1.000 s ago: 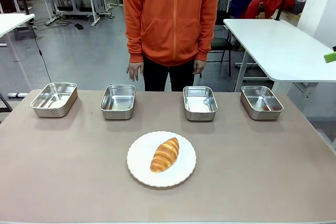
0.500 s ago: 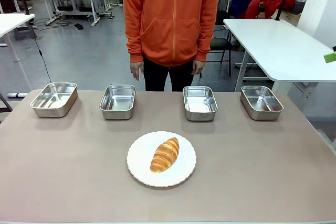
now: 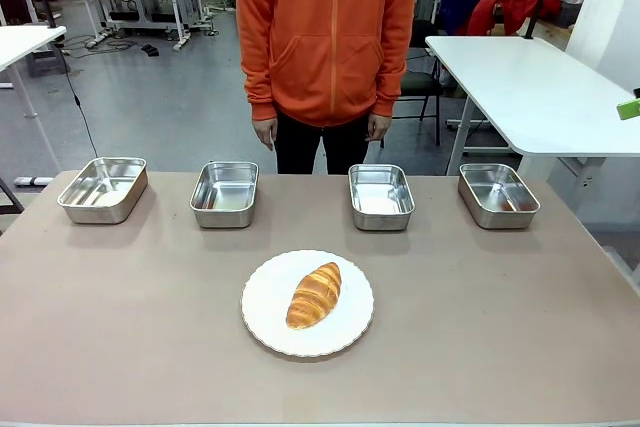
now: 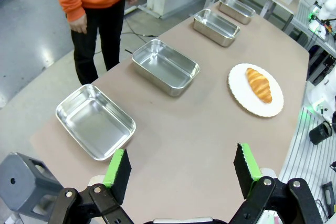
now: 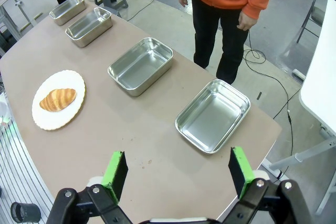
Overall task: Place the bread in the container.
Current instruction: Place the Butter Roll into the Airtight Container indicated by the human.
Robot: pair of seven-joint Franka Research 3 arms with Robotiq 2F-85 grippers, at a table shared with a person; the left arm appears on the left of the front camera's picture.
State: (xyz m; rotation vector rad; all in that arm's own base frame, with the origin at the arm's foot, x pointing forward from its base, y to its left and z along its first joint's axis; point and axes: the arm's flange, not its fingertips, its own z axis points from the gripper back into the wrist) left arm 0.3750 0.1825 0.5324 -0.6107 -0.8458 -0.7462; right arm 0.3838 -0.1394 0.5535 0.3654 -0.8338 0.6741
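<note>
Beige tabletop (image 3: 480,347) lies under both claws, and a person (image 3: 330,37) stands beyond it. We judge the croissant (image 3: 315,294) light, soft and flaky, best pinched gently across its middle. It lies on a white plate (image 3: 262,312), ahead and right of our left claw (image 4: 181,174) and ahead and left of our right claw (image 5: 177,174). Both claws are spread wide, holding and touching nothing. Four steel trays (image 3: 222,219) sit in a row, one just ahead of each claw.

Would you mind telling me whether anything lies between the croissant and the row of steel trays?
Nothing visible does. The croissant lies on the white plate, and only bare table separates it from the four empty trays along the far edge.
</note>
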